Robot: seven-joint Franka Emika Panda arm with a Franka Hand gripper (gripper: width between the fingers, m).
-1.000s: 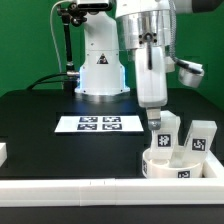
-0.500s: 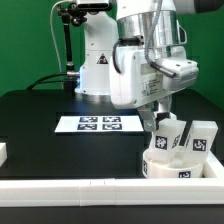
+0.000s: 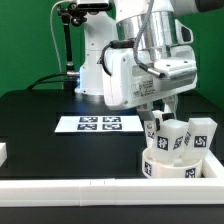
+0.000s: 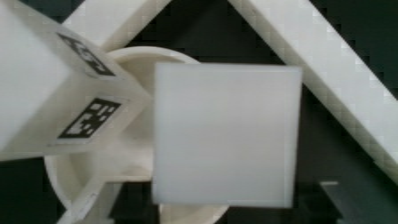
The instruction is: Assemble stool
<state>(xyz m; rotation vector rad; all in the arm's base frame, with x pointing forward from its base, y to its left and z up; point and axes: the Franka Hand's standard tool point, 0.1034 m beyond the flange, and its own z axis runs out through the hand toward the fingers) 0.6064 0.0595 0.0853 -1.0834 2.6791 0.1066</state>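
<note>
Exterior view: the jaws [image 3: 150, 112] hang at the end of the tilted wrist, directly above the stool parts at the exterior view's right, near the front rail [image 3: 70, 190]. Below them the round seat [image 3: 180, 165] lies flat on the black worktop [image 3: 40, 125]. 3 legs rise from it: 1 leg [image 3: 166, 135] stands almost upright right under the jaws, its long axis near vertical and its top between them; the second leg [image 3: 203, 137] stands beside it, further to the exterior view's right. The jaws are clenched on the nearer leg. The marker board [image 3: 97, 124] lies well apart from the jaws, toward the robot base [image 3: 95, 70], and obstructs nothing.

Wrist view: a plain white leg face [image 4: 222, 130] fills the centre, close before the jaws, its long axis running along their approach line. A tagged leg [image 4: 63, 90] leans beside it, very near, and appears the main obstacle to any turning move. The seat rim [image 4: 89, 180] curves beneath both. No fingertip is clearly visible, but the jaws are closed on the near leg.
</note>
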